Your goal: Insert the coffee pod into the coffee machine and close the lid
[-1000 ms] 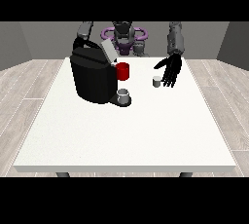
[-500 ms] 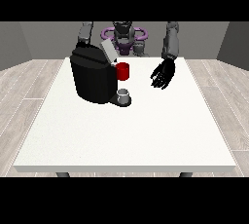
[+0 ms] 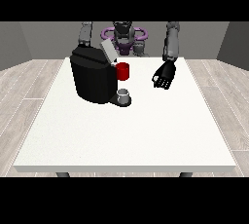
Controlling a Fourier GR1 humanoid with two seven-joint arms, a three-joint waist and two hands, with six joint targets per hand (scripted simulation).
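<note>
The black coffee machine (image 3: 95, 79) stands on the left half of the white table (image 3: 146, 135), its grey lid (image 3: 108, 51) tilted up and open. A red part (image 3: 123, 71) juts from its front, above a small grey cup (image 3: 124, 95) on the drip tray. The hand at the view's right (image 3: 164, 76) hangs right of the machine with its fingers curled. A small white coffee pod (image 3: 155, 79) peeks out at their left edge. The other arm (image 3: 86, 34) drops behind the machine, which hides its hand.
The robot's torso (image 3: 124, 38) with its purple ring is behind the table's far edge. The table's front and right parts stretch towards the camera, with wooden floor around.
The coffee pod stood on the table beside the hand at the view's right. That hand moved left over it and curled its fingers round it. The machine has not moved.
</note>
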